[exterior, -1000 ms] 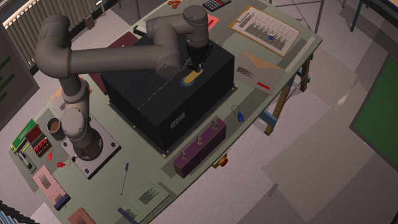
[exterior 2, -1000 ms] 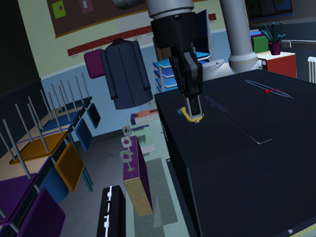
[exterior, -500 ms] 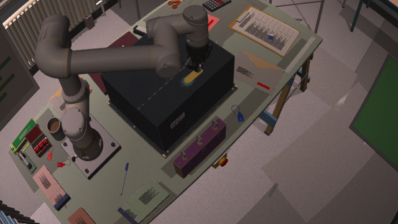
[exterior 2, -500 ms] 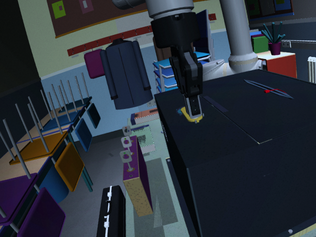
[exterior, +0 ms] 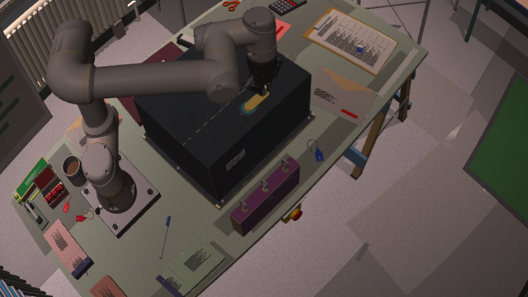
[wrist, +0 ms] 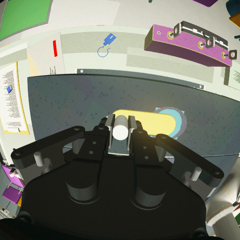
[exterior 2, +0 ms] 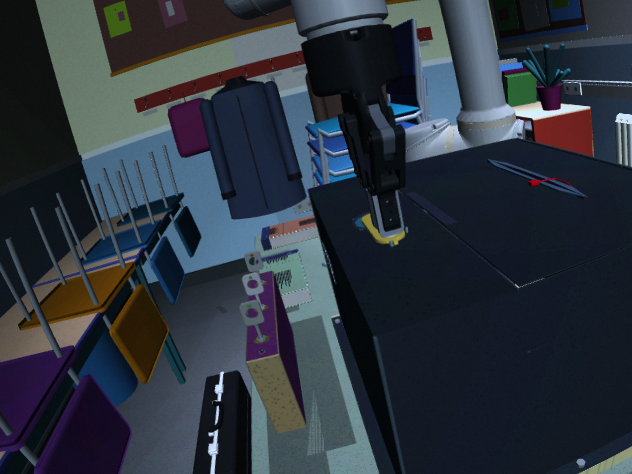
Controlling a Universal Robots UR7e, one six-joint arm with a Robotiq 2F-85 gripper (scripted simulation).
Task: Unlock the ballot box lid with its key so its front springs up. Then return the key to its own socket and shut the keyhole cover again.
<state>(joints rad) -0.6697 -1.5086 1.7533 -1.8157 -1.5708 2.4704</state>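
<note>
The yellow keyhole cover point(wrist: 150, 122) lies flat on top of the black ballot box point(exterior: 222, 119), one rounded end over a pale blue and grey lock ring point(wrist: 176, 121). At its other end a white peg-like knob point(wrist: 120, 130) stands up. A purple key rack point(exterior: 266, 194) stands on the table in front of the box, with three keys point(wrist: 207, 42) upright in its sockets. My gripper point(wrist: 120, 132) points straight down at the cover's knob end, and it is closed on the knob.
The box top's front edge point(wrist: 138, 77) lies just beyond the cover. Past it on the table are a blue tag with a loop point(exterior: 317, 152), an envelope point(exterior: 342, 97) and a clipboard point(exterior: 350, 39). A pen point(exterior: 165, 236) lies near the arm's base.
</note>
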